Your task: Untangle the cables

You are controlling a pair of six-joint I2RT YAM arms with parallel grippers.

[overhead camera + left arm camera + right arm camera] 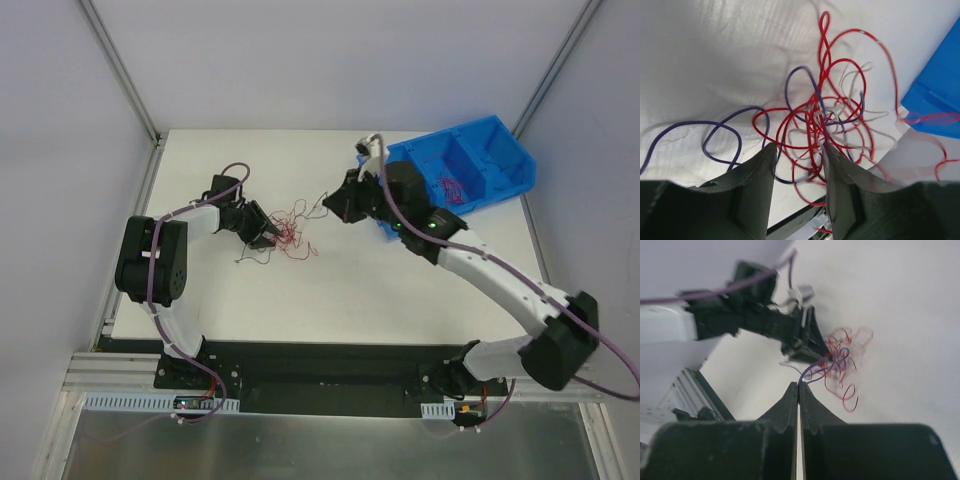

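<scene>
Right tool (798, 386) is pinched shut, apparently on a purple strand (809, 371) of the tangled cables (288, 228); left tool (800, 148) stands half open astride them on the worktop (360, 295); untangling has barely begun, I judge; most strands lie knotted together, yet to be pulled apart.

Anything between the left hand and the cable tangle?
Nothing visible. The left hand is open and straddles the near edge of the tangle, with some of it inside the gap. The right hand is shut on a dark strand on the opposite side, not in the way.
</scene>
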